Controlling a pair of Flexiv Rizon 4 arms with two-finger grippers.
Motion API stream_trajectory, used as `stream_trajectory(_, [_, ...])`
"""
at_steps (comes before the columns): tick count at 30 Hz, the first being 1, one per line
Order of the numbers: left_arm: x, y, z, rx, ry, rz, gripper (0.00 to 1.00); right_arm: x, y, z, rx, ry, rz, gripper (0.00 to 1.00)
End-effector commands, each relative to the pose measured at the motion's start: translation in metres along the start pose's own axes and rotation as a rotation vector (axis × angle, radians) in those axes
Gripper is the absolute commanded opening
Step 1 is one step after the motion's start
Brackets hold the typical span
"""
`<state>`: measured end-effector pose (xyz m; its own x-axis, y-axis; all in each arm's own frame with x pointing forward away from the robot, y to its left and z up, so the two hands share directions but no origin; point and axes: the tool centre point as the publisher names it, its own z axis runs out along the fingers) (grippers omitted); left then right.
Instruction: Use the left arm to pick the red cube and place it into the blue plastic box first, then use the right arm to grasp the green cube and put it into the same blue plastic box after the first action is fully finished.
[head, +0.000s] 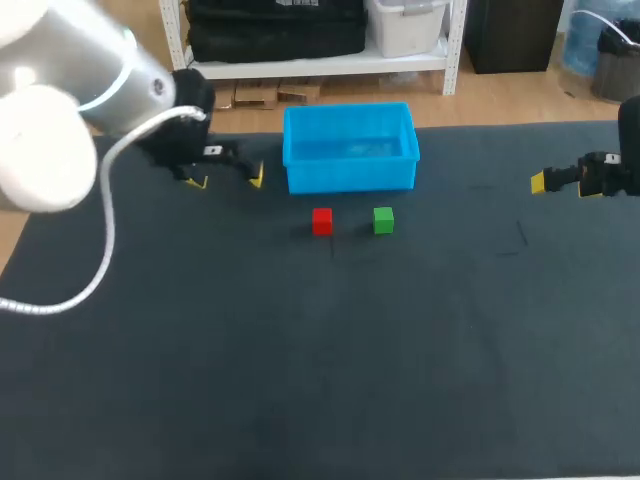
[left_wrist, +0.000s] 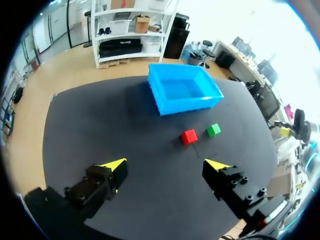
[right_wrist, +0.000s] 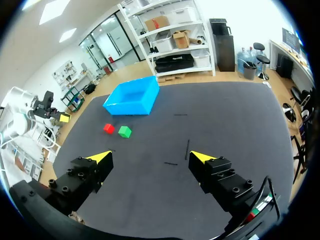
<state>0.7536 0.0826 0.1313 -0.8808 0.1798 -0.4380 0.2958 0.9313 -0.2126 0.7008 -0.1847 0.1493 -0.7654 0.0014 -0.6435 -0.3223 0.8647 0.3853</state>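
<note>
**Red cube not picked yet, both grippers spread open and empty**

The red cube (head: 321, 221) sits toward the far edge of the table (head: 300, 380), just in front of the blue plastic box (head: 350, 176), with the green cube (head: 383, 220) close on its right. We'd drop our left gripper (head: 226, 180), hanging off the box's left wall, straight over red, fingers clear of green and the box. Nothing lies between. Our right gripper (right_wrist: 151, 157) hangs by the right edge.

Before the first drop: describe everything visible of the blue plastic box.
The blue plastic box is rectangular, open-topped, glossy blue, with a thicker rim. It stands upright near the far edge of the dark table and looks empty. The small red cube and small green cube lie before it; nothing touches it.
</note>
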Motion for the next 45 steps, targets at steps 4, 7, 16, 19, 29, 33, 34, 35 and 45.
stream_trajectory(4, [-0.006, -0.002, 0.004, -0.082, 0.056, -0.001, 1.0, 0.0, 0.0, 0.0, 0.0, 0.001, -0.001, 1.0])
stream_trajectory(7, [-0.006, -0.002, 0.004, -0.082, 0.056, -0.001, 1.0, 0.0, 0.0, 0.0, 0.0, 0.001, -0.001, 1.0])
stream_trajectory(16, [-0.007, -0.004, 0.006, -0.09, 0.062, 0.01, 1.0, 0.0, 0.0, 0.0, 0.0, 0.001, -0.001, 1.0])
stream_trajectory(19, [-0.015, -0.008, 0.013, -0.145, 0.112, -0.077, 1.0, 0.0, 0.0, 0.0, 0.0, 0.001, -0.001, 1.0])
stream_trajectory(29, [-0.037, -0.01, 0.033, -0.223, 0.22, -0.271, 1.0, 0.0, 0.0, 0.0, 0.0, 0.001, -0.001, 1.0])
stream_trajectory(33, [-0.043, -0.023, 0.045, -0.243, 0.243, -0.238, 1.0, 0.0, 0.0, 0.0, 0.0, 0.001, -0.001, 1.0])
stream_trajectory(34, [-0.043, -0.027, 0.047, -0.244, 0.243, -0.235, 1.0, 0.0, 0.0, 0.0, 0.0, 0.001, -0.001, 1.0])
stream_trajectory(35, [-0.043, -0.031, 0.05, -0.233, 0.253, -0.229, 1.0, 0.0, 0.0, 0.0, 0.0, 0.001, -0.001, 1.0])
stream_trajectory(45, [-0.043, -0.055, 0.083, -0.206, 0.304, -0.182, 1.0, 0.0, 0.0, 0.0, 0.0, 0.001, -0.001, 1.0])
